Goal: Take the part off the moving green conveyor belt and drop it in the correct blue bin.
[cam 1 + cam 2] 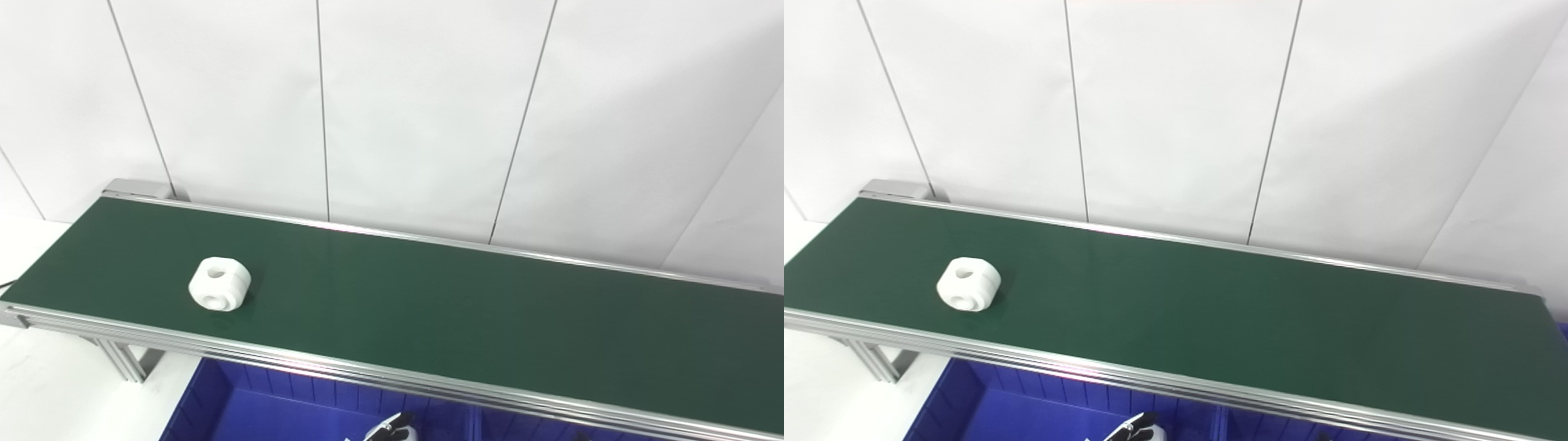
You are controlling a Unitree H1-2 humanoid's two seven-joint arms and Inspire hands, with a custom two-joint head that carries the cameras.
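A white blocky part (219,283) with round holes in its top and front face lies on the green conveyor belt (429,300), near the belt's left end; it also shows in the right eye view (968,284). Only the fingertips of my left hand (392,430) show at the bottom edge, low over a blue bin (245,404) in front of the belt, far from the part. I cannot tell whether that hand is open or shut. My right hand is not in view.
The belt's aluminium side rail (367,370) runs between the belt and the bins. A second blue bin (520,427) sits right of a divider. White wall panels stand behind the belt. White floor lies at the lower left.
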